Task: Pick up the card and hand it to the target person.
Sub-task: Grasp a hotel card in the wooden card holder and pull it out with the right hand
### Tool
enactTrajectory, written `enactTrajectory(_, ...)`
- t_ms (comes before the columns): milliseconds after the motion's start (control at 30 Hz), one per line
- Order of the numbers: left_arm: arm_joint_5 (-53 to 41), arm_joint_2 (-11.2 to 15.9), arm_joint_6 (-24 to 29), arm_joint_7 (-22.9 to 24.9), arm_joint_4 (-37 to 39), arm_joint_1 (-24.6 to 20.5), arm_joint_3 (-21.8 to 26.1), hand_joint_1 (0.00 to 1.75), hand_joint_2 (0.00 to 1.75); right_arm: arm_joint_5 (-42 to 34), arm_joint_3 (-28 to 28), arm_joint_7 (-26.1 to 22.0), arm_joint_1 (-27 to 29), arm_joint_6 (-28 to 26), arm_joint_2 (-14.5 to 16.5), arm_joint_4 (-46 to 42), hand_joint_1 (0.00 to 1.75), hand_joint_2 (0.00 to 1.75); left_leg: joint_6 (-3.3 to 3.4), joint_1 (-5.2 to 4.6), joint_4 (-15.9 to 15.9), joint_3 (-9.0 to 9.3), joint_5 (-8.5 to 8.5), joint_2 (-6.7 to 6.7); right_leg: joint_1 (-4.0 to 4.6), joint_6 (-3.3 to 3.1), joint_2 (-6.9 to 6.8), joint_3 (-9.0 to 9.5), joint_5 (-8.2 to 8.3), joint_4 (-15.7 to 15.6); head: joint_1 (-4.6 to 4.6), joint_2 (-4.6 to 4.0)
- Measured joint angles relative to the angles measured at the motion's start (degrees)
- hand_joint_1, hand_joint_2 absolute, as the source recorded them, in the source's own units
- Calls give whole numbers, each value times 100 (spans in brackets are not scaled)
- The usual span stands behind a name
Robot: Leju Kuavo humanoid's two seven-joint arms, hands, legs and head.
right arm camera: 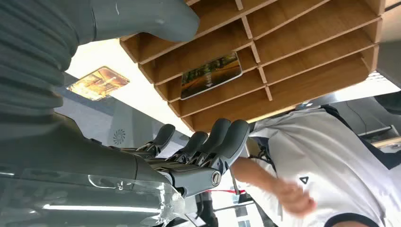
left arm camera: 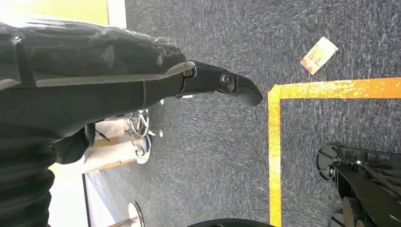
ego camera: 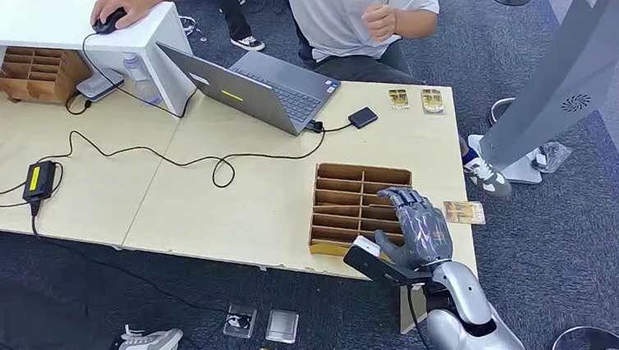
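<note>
Wooden organizer (ego camera: 336, 191) under the right hand (ego camera: 413, 225) — fingers apart, empty — card (right arm camera: 211, 74) slotted inside

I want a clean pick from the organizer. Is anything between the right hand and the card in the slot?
Nothing visible. The right hand hovers over the wooden organizer, fingers apart, and the card stands alone in its slot, uncovered; only the slot's wooden dividers flank it.

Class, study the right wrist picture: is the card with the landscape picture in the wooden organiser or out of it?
In. The card stands on edge inside one compartment of the wooden organiser, between its dividers. The right robot hand holds nothing.
</note>
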Motion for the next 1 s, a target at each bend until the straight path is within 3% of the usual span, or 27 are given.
enactTrajectory(767, 78, -31, 195, -227, 26, 89, 150, 0, 175, 0, -21, -55, -274, -86, 179, 433, 69, 175, 0, -2, 0, 0, 0, -1, -1, 0, 0, -1, 0, 1, 2, 0)
enactTrajectory(1000, 45, -26, -44, 73, 26, 37, 231, 0, 175, -138, -72, -223, -593, -171, 286, 834, 65, 175, 1, -1, 0, 0, 1, 1, -1, 1, 0, 0, 1, 2, 2, 0)
